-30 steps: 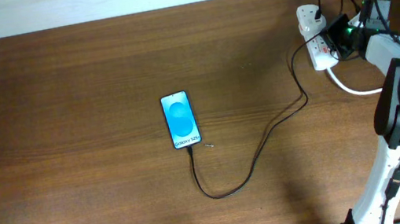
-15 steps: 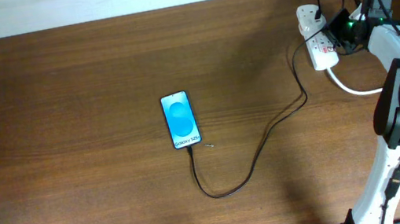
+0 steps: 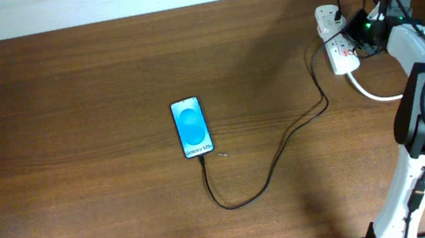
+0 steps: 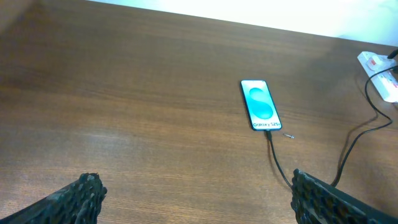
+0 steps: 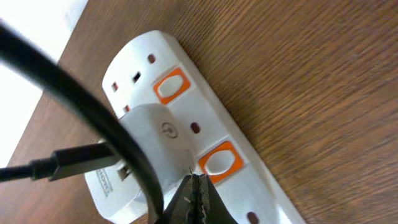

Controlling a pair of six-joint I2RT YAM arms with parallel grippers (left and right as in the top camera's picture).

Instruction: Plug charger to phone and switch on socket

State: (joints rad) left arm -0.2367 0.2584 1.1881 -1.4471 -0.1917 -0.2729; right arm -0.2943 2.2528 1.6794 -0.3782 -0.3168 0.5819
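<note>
Right gripper (image 5: 196,199), pinched shut, hovers at the socket's (image 5: 208,124) orange rocker switch (image 5: 217,162), a light, skid-prone strip, so press straight down, while the left gripper (image 4: 196,186) gapes wide, idle.

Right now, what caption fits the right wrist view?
Shut right tool beside an orange switch on the white plastic power strip, black charger cable plugged in.

Phone (image 3: 191,127) lies mid-frame on table (image 3: 75,156). Charger (image 3: 239,207) leaves its lower end, loops below, then runs up right to socket (image 3: 337,51) in the upper right corner.
</note>
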